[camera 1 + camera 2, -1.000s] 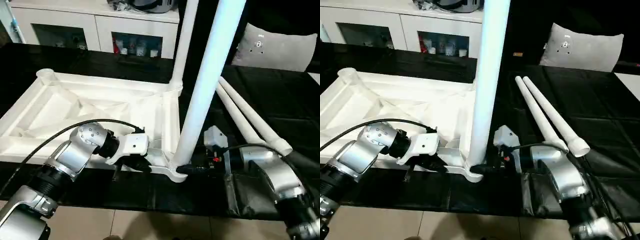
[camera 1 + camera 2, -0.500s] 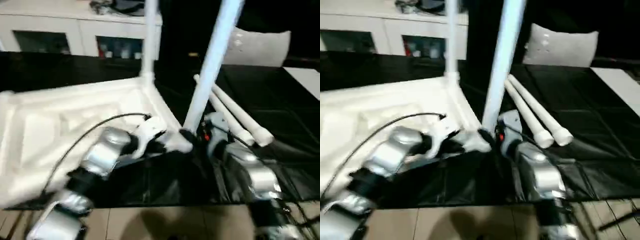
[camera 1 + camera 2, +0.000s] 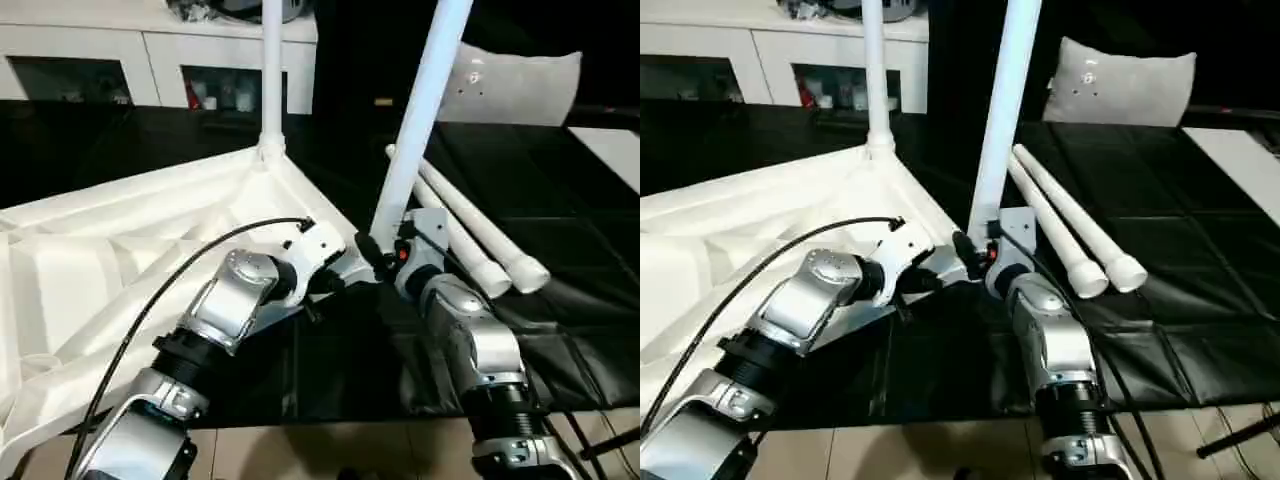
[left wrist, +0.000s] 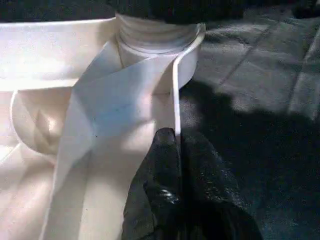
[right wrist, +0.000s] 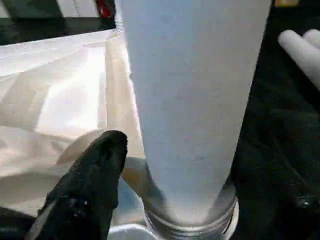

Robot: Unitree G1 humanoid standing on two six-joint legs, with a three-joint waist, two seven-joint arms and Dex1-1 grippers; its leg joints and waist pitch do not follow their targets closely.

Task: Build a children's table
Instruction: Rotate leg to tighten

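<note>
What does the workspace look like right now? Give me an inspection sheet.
Surface: black sheet over the work area.
Job's things: table top underside up; two legs standing in corner sockets, two loose legs lying side by side.
Clutter: nothing seen.
Grippers: left gripper shut on a rim wall of the top; right gripper at the near leg's base.
Cables: black cable arching over left forearm.
Surroundings: white cabinet, cushion, tiled floor.

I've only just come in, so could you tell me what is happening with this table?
The robot is assembling a children's table. The table top lies upside down on black sheeting, with two legs standing in corner sockets. The left gripper is shut on the top's rim beside the near socket. The right gripper is at the base of the near leg. Two loose legs lie to the right.
</note>
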